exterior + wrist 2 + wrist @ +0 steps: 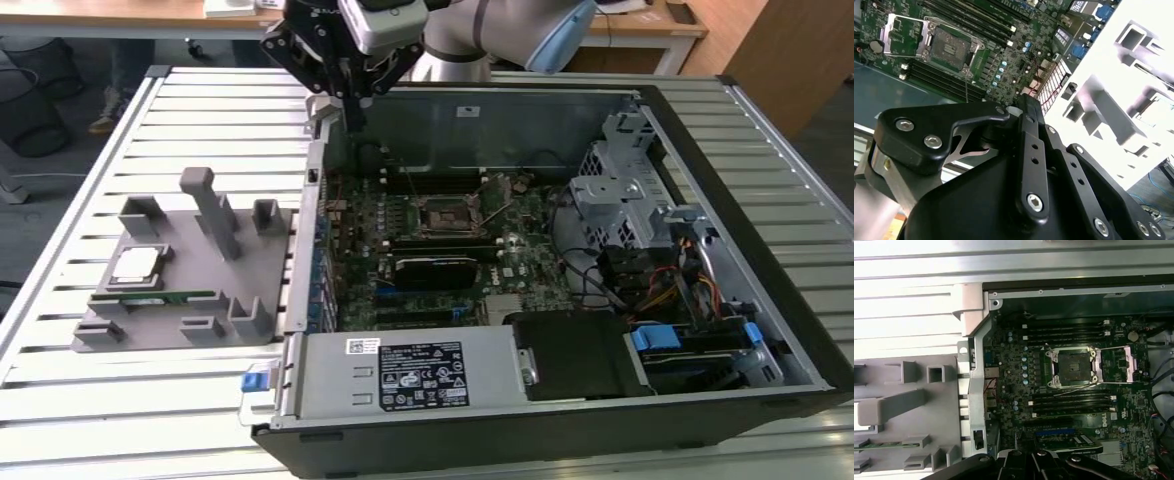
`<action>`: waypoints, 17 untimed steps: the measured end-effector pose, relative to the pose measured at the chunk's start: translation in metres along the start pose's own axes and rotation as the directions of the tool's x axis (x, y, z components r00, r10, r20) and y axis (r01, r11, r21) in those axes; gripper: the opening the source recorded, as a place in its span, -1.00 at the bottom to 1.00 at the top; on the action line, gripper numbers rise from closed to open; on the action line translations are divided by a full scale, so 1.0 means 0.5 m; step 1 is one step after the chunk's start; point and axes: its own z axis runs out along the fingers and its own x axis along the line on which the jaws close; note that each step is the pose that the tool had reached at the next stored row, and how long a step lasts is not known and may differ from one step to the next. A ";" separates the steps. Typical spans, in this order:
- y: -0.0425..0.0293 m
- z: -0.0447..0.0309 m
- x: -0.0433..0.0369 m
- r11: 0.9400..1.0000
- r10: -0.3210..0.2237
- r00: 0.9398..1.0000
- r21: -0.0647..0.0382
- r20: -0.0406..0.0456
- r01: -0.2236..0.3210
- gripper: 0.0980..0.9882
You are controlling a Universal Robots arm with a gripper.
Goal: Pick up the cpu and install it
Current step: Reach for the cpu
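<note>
The end effector (358, 103) hangs above the far wall of the open computer case (787, 330), close to the case corner that is toward the exterior view's left. It carries nothing, and it is closed. Under it and a little nearer, the motherboard (527, 235) lies flat on the case bottom. The socket (1072, 367) is in the middle of the board, between two groups of memory slots, and in the first wrist view its metal frame is folded open to one side. The room over the socket is free, but the case walls stand around the board on all sides.

Outside the case, a grey holder (200, 290) lies on the slatted bench (80, 400), just beside the case wall at the exterior view's left. The cpu (138, 263) rests flat on this holder, toward the bench edge, well apart from the end effector. A green memory stick (154, 296) lies just beside the cpu, and tall grey posts stand between the cpu and the case
</note>
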 end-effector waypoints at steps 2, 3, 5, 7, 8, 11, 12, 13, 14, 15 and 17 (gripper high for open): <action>0.000 0.000 0.001 1.000 0.000 1.000 0.000 0.000 0.000 -0.97; 0.000 0.000 0.002 1.000 0.000 1.000 0.000 0.000 0.000 -0.97; 0.000 0.000 0.003 1.000 0.000 1.000 0.000 0.000 0.000 -0.97; 0.000 0.000 0.004 1.000 0.000 1.000 0.000 0.000 0.000 -0.97; 0.000 0.000 0.005 1.000 0.000 1.000 0.000 0.000 0.000 -0.97; -0.001 0.000 0.007 1.000 0.000 1.000 0.000 0.000 0.000 -0.97; -0.001 0.000 0.008 1.000 0.000 1.000 0.000 0.000 0.000 -0.97; -0.001 0.000 0.009 1.000 0.000 1.000 0.000 0.000 0.000 -0.97; -0.001 0.000 0.010 1.000 0.000 1.000 0.000 0.000 0.000 -0.97; -0.001 0.000 0.011 1.000 0.000 1.000 0.000 0.000 0.000 -0.97; -0.001 0.000 0.013 1.000 0.000 1.000 0.000 0.000 0.000 -0.97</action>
